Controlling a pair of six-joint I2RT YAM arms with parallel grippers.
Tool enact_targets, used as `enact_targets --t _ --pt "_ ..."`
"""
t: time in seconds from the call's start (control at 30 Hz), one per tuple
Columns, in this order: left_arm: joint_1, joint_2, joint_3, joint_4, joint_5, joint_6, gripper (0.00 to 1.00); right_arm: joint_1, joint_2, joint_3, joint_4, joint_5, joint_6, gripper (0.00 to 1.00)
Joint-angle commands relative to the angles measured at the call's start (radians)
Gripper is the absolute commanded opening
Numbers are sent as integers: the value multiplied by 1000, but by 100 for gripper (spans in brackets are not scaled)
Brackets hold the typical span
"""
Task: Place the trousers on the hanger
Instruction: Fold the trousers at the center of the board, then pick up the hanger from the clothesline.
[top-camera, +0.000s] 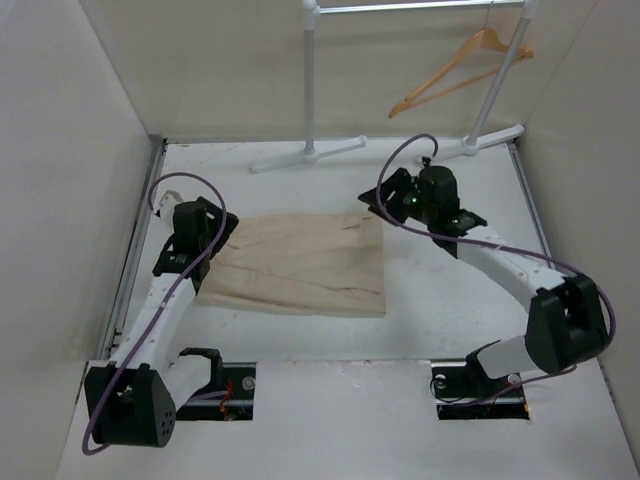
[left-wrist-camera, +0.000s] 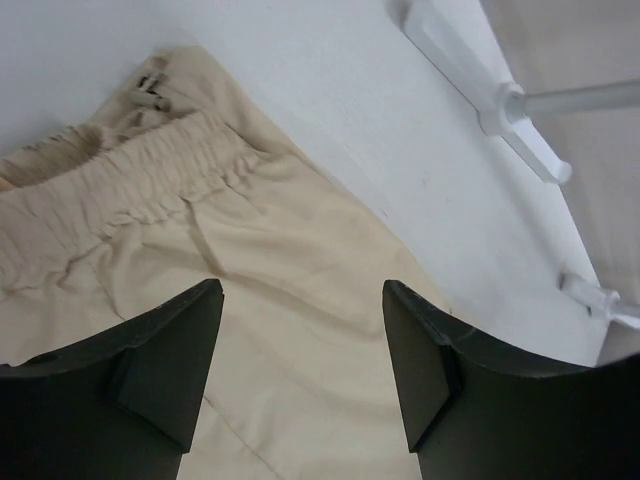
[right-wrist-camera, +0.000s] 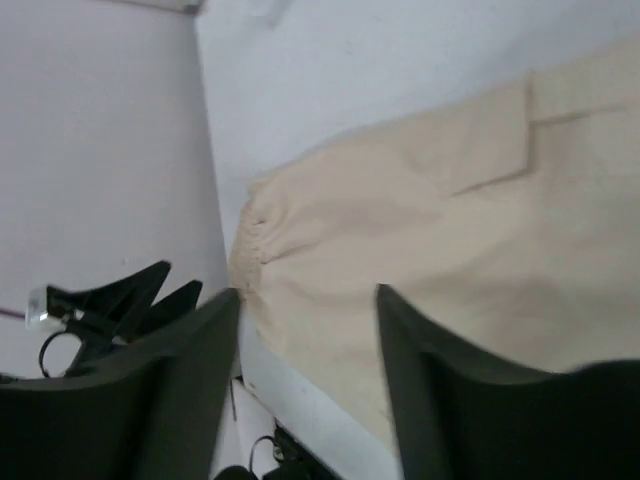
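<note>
The beige trousers (top-camera: 300, 262) lie folded flat in the middle of the white table. The wooden hanger (top-camera: 462, 66) hangs on the white rack at the back right. My left gripper (top-camera: 215, 232) is open and empty over the trousers' left end; the left wrist view shows the gathered waistband (left-wrist-camera: 120, 195) beyond its fingers (left-wrist-camera: 165, 365). My right gripper (top-camera: 385, 203) is open and empty well above the trousers' far right corner; the right wrist view shows the cloth (right-wrist-camera: 420, 250) between its fingers (right-wrist-camera: 190, 380).
A white metal clothes rack (top-camera: 310, 90) stands at the back, its feet (top-camera: 305, 155) on the table. White walls close in on the left and right. Two cut-outs with cables (top-camera: 225, 385) lie at the near edge by the arm bases.
</note>
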Motion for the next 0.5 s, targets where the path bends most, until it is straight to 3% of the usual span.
enact_targets --t 0.0,0.03,0.07,0.1,0.17,0.23,0.33,0.47 --pt "-78 -42 59 -103 10 2 62 -28 -108 133 -153 22 -127 54" --pt "-123 -46 65 -113 7 2 61 -40 -118 176 -179 36 -145 42" --pt "-169 -48 70 -118 5 2 59 -60 -118 242 -218 54 -167 21" --pt "-212 -48 74 -123 7 2 55 -80 -107 311 -258 77 -191 11" --pt "-304 -42 91 -127 5 10 43 -127 -57 457 -325 142 -233 9" --pt "-354 -37 99 -130 -7 19 32 -180 15 593 -382 208 -256 20" --pt "-388 -14 116 -129 -20 27 29 -255 141 777 -416 222 -284 57" --pt "-417 26 131 -117 -53 24 32 -322 324 1032 -465 151 -342 75"
